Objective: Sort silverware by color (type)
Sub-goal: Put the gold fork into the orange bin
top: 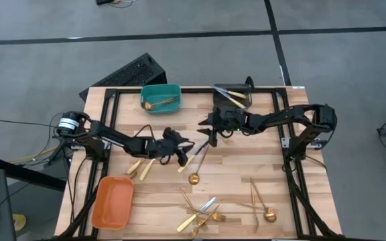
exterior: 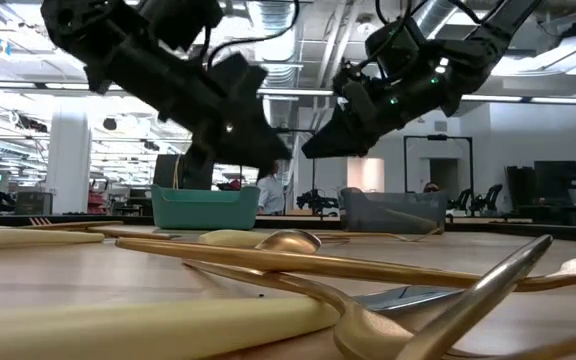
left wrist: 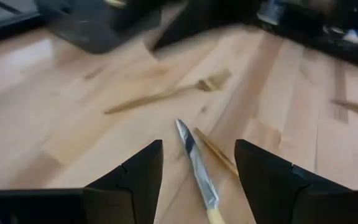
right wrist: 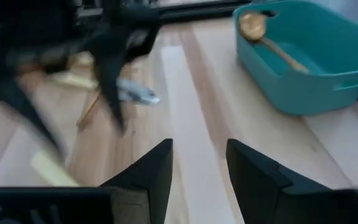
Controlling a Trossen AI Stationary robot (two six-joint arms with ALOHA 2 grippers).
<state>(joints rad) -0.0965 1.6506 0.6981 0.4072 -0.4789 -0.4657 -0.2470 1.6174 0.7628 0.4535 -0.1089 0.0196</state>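
Left gripper: we see the left gripper (top: 187, 148) near the table's middle, its dark fingers (left wrist: 135, 174) apart and holding nothing.
Under the left gripper: a slim knife with a silvery blade and pale gold handle (left wrist: 196, 168) lies on the wood between those fingers, a thin gold piece (left wrist: 216, 151) just beside it (its type we cannot tell).
Right gripper: the right gripper (top: 205, 127) is near the left one, toward the back of the table, its fingers (right wrist: 151, 171) parted over bare wood with nothing between them.
Teal bin: the teal plastic bin (top: 161, 88) at the back edge holds a gold spoon (right wrist: 263, 34).
Grey bin: the dark grey bin (top: 236, 87) at the back holds two knives with silvery blades and pale yellow handles.
Orange bin: the orange plastic bin (top: 112, 204) sits at the front left.
Loose silverware: a gold spoon (top: 198, 169) lies mid-table; we also see a heap of gold forks and knives (top: 200, 213) at the front edge, and a spoon and fork (top: 260, 204) to the front right.
Wooden table: the light wooden table (top: 300, 181) bears everything.
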